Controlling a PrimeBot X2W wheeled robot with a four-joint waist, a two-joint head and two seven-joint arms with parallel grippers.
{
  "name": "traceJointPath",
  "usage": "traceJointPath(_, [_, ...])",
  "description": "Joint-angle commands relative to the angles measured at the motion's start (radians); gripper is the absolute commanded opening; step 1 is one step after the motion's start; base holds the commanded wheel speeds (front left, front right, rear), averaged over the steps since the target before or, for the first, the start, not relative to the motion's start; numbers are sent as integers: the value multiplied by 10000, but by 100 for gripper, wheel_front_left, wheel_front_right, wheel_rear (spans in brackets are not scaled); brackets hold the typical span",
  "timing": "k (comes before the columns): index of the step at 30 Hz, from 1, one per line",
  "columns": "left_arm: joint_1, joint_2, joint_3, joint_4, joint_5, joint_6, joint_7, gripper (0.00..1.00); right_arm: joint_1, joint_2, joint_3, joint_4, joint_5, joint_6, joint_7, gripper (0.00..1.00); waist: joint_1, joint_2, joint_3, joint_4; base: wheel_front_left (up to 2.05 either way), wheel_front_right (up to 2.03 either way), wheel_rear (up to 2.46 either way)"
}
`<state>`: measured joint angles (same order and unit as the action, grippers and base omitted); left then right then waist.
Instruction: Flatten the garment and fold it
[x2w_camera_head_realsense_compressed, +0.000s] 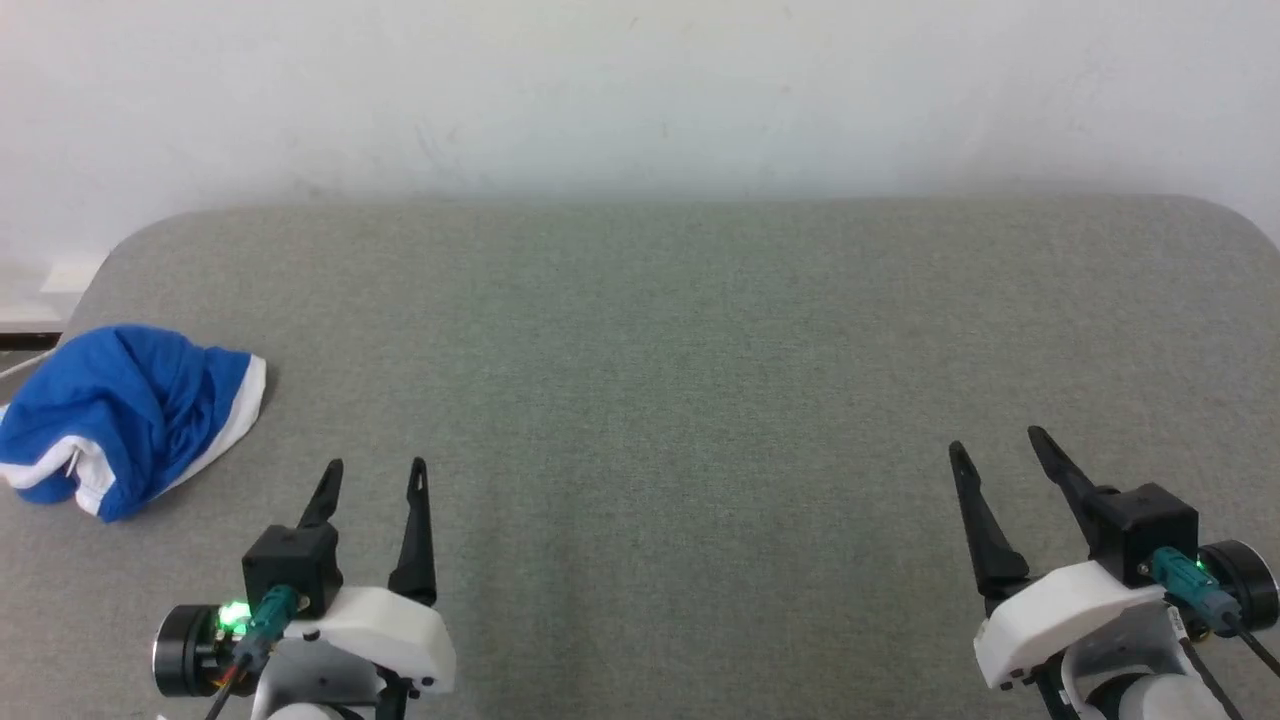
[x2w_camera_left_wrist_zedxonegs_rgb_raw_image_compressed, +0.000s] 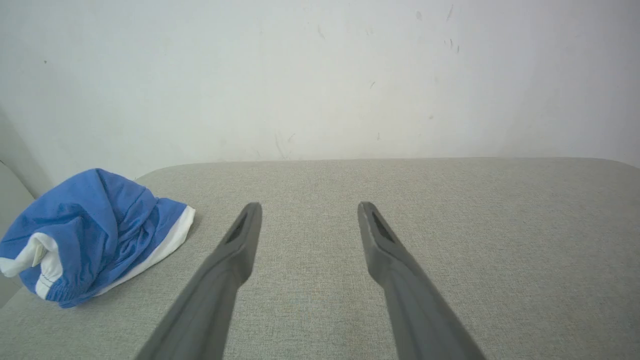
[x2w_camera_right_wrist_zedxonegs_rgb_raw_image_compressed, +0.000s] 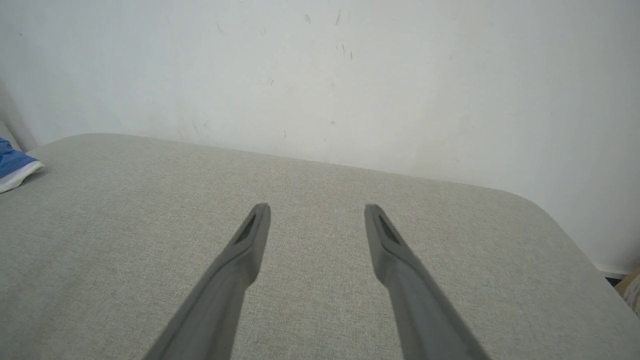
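Zero progress on flattening or folding. Wide grey surface (x2w_camera_head_realsense_compressed: 700, 330). Blue shorts (x2w_camera_head_realsense_compressed: 120, 415) bunched in a heap at its left edge, all still to spread out and fold. Both pairs of jaws wide apart, empty, clear of the shorts.

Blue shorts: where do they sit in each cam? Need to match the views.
Head view: blue shorts crumpled at the left edge, mid-height, on the table.
Left wrist view: lower left, a crumpled heap.
Right wrist view: a small corner at the left edge, cut off by the frame.
Shared landmark: the grey table, its rounded far-left corner near the shorts, against the white wall.
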<state>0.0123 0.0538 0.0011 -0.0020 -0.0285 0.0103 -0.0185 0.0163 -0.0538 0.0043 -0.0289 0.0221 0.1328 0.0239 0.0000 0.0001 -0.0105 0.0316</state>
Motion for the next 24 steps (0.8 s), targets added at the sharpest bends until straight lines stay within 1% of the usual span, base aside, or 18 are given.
traceJointPath(1, [-164, 46, 93, 15, -86, 81, -93, 100, 16, 9, 36, -99, 109, -5, 22, 100, 0, -1, -29, 135, 0, 0, 0])
traceJointPath(15, [-309, 193, 332, 154, -277, 212, -357, 100, 53, 12, 225, -288, 465, -7, 120, 100, 0, -1, -157, 998, 0, 0, 0])
traceJointPath(24, [-442, 243, 380, 270, -479, 213, -551, 100, 29, 15, 418, -418, 697, -9, 174, 100, 0, -1, -204, 1732, 0, 0, 0])
